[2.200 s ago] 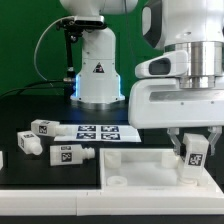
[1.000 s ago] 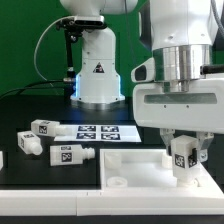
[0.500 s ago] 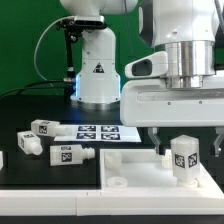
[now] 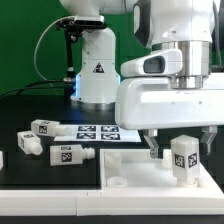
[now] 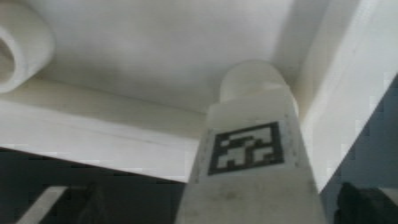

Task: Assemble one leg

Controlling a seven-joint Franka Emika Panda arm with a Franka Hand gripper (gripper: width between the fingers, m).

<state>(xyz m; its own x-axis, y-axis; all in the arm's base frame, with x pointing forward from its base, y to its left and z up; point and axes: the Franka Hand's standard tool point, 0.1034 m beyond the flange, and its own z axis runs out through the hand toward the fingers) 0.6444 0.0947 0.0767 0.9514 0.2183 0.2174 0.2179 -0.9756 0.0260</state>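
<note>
White plastic leg (image 4: 183,160) standing upright on the flat white panel (image 4: 135,172), near its corner at 4 o'clock in the exterior view. We see the arm reaching straight down, gripper (image 4: 186,150) vertical over the post, fingers (image 4: 154,149) spread wide and clear of it: released. In the wrist view its tag (image 5: 246,150) faces us at close range. Loose legs (image 4: 72,155) lie at 9 o'clock, beside the marker board (image 4: 95,130).

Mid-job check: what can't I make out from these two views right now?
- Exterior view: the leg's peg end, hidden where it meets the panel; seating depth unclear.
- Exterior view: a loose part, cut by the left edge.
- Wrist view: only the tips of the claw's fingers show, in the bottom corners; the leg's near end is cut by the frame edge.
</note>
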